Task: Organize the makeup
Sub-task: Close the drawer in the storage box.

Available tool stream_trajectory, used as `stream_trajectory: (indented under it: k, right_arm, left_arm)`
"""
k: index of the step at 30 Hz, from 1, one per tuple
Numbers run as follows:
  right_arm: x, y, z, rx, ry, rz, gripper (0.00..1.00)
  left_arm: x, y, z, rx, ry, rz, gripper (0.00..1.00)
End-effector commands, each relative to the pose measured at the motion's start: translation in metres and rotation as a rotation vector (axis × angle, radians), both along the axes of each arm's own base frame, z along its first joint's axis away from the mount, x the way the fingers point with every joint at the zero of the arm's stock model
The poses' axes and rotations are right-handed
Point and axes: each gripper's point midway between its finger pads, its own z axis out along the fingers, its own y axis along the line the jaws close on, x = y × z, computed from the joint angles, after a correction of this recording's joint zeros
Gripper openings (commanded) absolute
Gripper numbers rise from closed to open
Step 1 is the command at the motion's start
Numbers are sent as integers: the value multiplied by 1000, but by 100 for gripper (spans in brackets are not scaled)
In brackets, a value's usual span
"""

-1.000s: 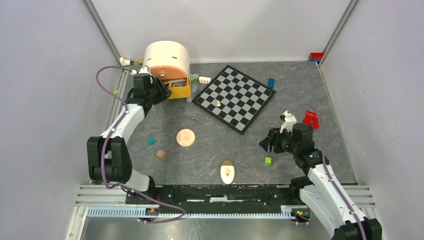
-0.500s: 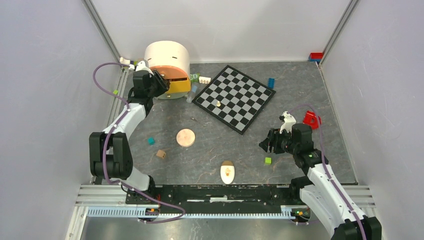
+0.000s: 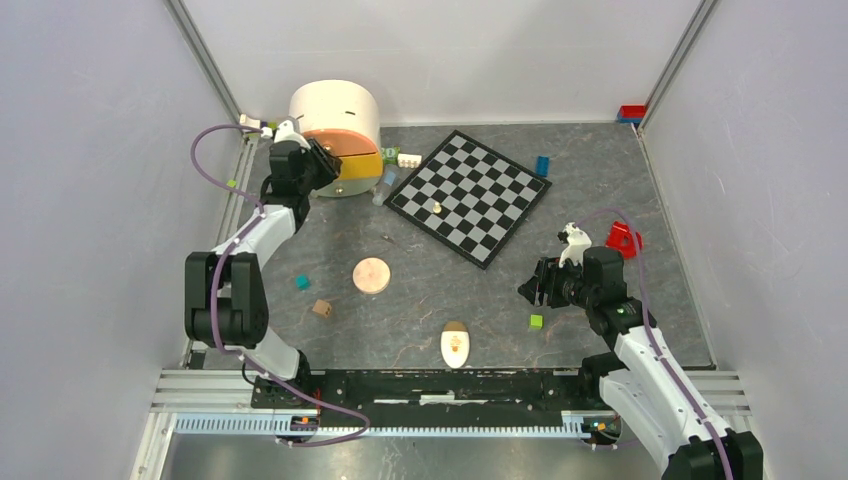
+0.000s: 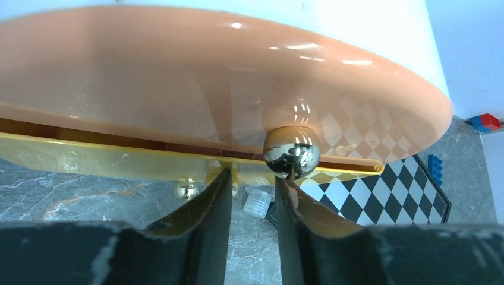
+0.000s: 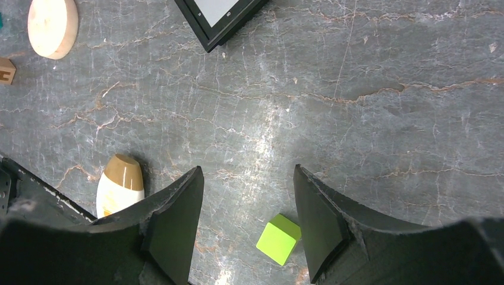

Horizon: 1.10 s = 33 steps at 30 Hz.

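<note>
The round peach compact (image 3: 371, 275) lies flat on the grey marbled table (image 3: 600, 180) near its middle, well apart from both pincers: the left gripper (image 4: 252, 177) is off at the far left, and the right gripper (image 5: 246, 172) is well to the compact's right. The cream oval (image 3: 455, 345) lies closer to the arms' bases, to the near left of the right gripper and apart from it. The compact is a plain peach disc. The oval is cream-white with a brown cap at its far end and an orange mark on its body. The left arm reaches to the far left corner with its elbow raised, its wrist at the cream round organiser (image 3: 335, 105). Its fingers stand only a narrow gap apart with nothing between them. Their tips are just under the chrome ball knob (image 4: 291, 151) on the orange drawer front (image 4: 178, 71), at the lip of the yellow drawer (image 4: 89, 157); whether they touch it cannot be told. The right arm is bent with its wrist turned left. Its jaws stand wide apart over the table and hold nothing. A small green cube (image 5: 278, 238) lies on the table beneath the gap, closer to one finger. The chessboard (image 3: 470, 195) lies beyond it.
</note>
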Motion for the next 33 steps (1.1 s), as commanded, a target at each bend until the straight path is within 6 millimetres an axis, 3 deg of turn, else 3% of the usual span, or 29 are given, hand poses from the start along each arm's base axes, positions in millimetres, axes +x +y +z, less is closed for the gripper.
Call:
stream_trajectory:
  k: [1,8,17,26,29,33]
  right_arm:
    - [4,-2,3,-16,-29,-1,64]
    - [4,-2,5,-18,-35,0,64]
    - [5,-3,9,-20,-44,-3,64]
    - [7,-6,11,-36,-47,-14,64]
    - [8,-6,12,-37,-44,-19,64]
    - [9,-4,12,-24,-42,-16,64]
  left_arm:
    - [6,-2,3,1,-59,-25,36]
    - [0,-10,16,-22,-106,-64,25]
    - [-18,-9,43,-19,-137,-67,26]
    - [-66,15,61,-26,-109,83,34]
    - [-85,19,56,-46,-51,120,35]
    - [-115,3,34,-98,51,53,37]
